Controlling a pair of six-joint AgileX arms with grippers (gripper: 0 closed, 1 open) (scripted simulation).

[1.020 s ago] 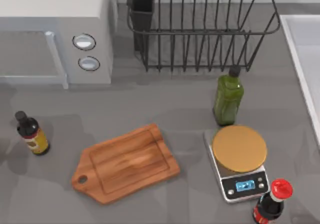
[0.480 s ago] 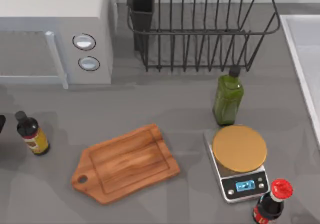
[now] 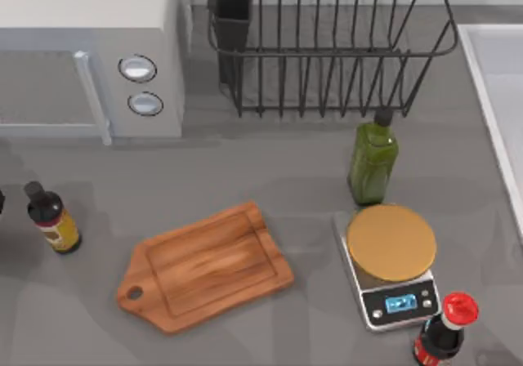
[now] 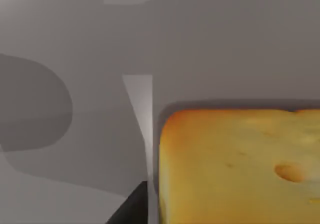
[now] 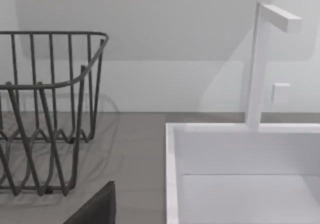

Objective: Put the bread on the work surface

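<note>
Grey countertop (image 3: 270, 178), matte, soft shadows. White microwave (image 3: 90, 47) at its far-left corner. Black wire dish rack (image 3: 327, 47) just right of the microwave; white sink (image 5: 240, 174) right of the rack, white faucet (image 5: 260, 64) behind it. Plain white wall (image 5: 160, 14) behind the rack.

Wooden board (image 3: 206, 266) beside scale (image 3: 391, 265)

Grey countertop (image 3: 245, 178), wooden board (image 3: 204, 266), scale (image 3: 391, 268), three bottles, dish rack (image 3: 327, 47), microwave (image 3: 90, 55)

Kitchen: microwave (image 3: 90, 55), dish rack (image 3: 327, 47), sink (image 5: 240, 174), scale (image 3: 391, 264).
</note>
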